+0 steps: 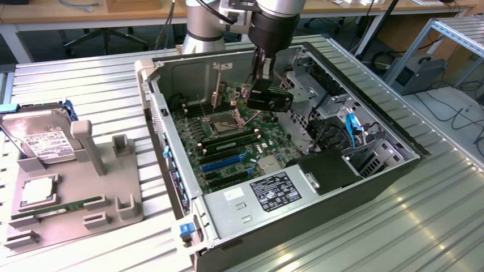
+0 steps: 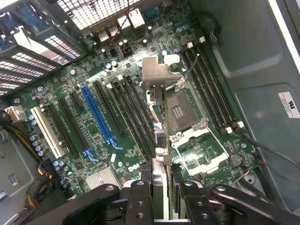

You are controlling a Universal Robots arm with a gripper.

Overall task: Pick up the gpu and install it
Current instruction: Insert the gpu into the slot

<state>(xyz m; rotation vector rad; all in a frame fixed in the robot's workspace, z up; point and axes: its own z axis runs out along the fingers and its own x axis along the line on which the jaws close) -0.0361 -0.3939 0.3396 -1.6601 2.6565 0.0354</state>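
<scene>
While the pincer (image 2: 162,177) grips it, the thin gpu (image 2: 158,77) stands edge-on.

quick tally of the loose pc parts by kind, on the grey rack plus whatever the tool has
hard drive: 1
memory stick: 1
square silver chip: 1
gpu, gripped in the tool over the motherboard: 1
total: 4

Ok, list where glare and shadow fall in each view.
Exterior view: glare streaks the ribbed metal table; the drive-bay side of the computer case lies in shadow. Wrist view: a bright patch washes over the silver bracket of the gpu and the motherboard beside it.
</scene>
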